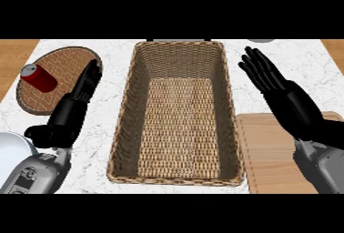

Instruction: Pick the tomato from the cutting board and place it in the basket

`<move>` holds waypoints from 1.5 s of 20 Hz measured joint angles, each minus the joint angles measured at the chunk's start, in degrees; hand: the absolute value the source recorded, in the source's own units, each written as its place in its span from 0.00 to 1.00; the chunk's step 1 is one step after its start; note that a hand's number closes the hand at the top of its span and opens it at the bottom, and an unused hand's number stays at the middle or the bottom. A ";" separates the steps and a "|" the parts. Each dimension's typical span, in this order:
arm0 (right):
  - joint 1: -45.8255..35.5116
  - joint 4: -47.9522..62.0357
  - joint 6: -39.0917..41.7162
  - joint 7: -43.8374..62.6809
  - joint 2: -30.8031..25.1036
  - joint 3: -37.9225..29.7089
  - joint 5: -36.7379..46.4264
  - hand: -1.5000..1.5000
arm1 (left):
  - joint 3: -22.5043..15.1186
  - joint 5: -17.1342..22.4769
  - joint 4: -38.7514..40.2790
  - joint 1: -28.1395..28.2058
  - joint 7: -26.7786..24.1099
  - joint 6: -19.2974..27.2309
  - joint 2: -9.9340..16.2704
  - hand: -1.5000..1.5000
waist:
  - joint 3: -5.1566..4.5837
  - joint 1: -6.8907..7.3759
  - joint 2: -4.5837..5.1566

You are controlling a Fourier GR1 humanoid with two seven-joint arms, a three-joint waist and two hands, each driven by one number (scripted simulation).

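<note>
Woven brown straw makes up the long basket (176, 113) in the middle of the white marble counter (107, 113). It runs from near to far, and its floor shows all the way along. I see no tomato in it.

To the right of the basket lies a wooden cutting board (269, 159), just beside the basket's near right side. No tomato shows on the bare part of the board either. The right hand and arm cover some of it, so I cannot tell where the tomato is.

Over the right side, the right hand (289, 102) is held flat, with its black fingers straight and pointing far away. It holds nothing that I can see. Its palm sits above the far edge of the board.

On the left, the left hand (74, 107) is also flat and seen from its side, fingers straight and pointing far. It holds nothing.

Far to the left sits a round brown mat (60, 68). A red can (39, 77) with a silver top stands on it. The left hand's fingertips reach over the mat's right edge, near the can but apart from it.
</note>
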 measured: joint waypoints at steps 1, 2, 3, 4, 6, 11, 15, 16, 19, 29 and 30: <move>0.28 -0.01 1.70 -0.16 -0.19 -0.26 -0.66 1.00 | 0.54 -0.14 0.63 -0.45 -0.06 -0.37 0.10 0.50 | -0.14 -0.01 0.15; 0.68 0.28 4.62 -0.60 -0.94 -0.22 -1.94 1.00 | 0.83 -0.52 0.57 -0.15 -0.06 -0.42 0.63 0.50 | -0.26 0.14 0.28; 1.49 -0.13 8.01 -0.90 -1.86 0.42 -3.35 1.00 | 1.35 -0.81 0.86 -0.19 0.02 -0.65 1.48 0.50 | -0.34 0.12 0.38; 2.34 -0.23 11.95 -1.42 -3.14 0.97 -4.92 1.00 | 1.79 -1.11 0.92 0.32 -0.30 -0.89 2.39 0.50 | -0.39 0.33 0.48; 4.35 -1.02 20.11 -2.17 -5.54 3.27 -7.71 1.00 | 2.84 -2.29 1.75 0.41 -0.61 -0.81 4.27 0.50 | -0.42 0.38 0.67; 14.70 -4.40 27.51 -5.04 -6.09 3.08 -18.09 0.00 | 4.19 -2.13 2.59 2.63 -0.51 -1.80 6.38 0.50 | -0.50 -1.46 0.18; 24.29 -12.58 31.69 -8.12 -12.21 0.77 -14.48 0.00 | 5.61 -1.94 3.32 3.65 -0.69 -3.05 7.49 0.50 | -0.73 -1.88 0.02; 24.91 -13.69 31.54 -8.51 -13.69 -1.05 -13.00 0.00 | 6.01 -1.94 3.76 3.62 -0.76 -3.24 7.76 0.50 | -0.73 -1.99 0.05; 23.70 -16.46 29.65 -8.22 -18.65 -7.88 -8.62 0.00 | 6.39 -1.95 3.84 3.88 -0.85 -3.55 8.04 0.50 | -0.79 -2.28 -0.05; 12.68 -18.12 37.83 -6.16 -41.55 -20.61 10.42 0.00 | 6.41 -1.84 3.82 3.34 -1.43 -5.08 8.13 0.50 | -0.82 0.18 0.56; 12.16 -18.39 39.71 -6.70 -43.50 -20.60 12.34 0.00 | 6.25 -1.89 3.41 3.60 -1.49 -5.18 8.07 0.50 | -0.80 0.48 0.58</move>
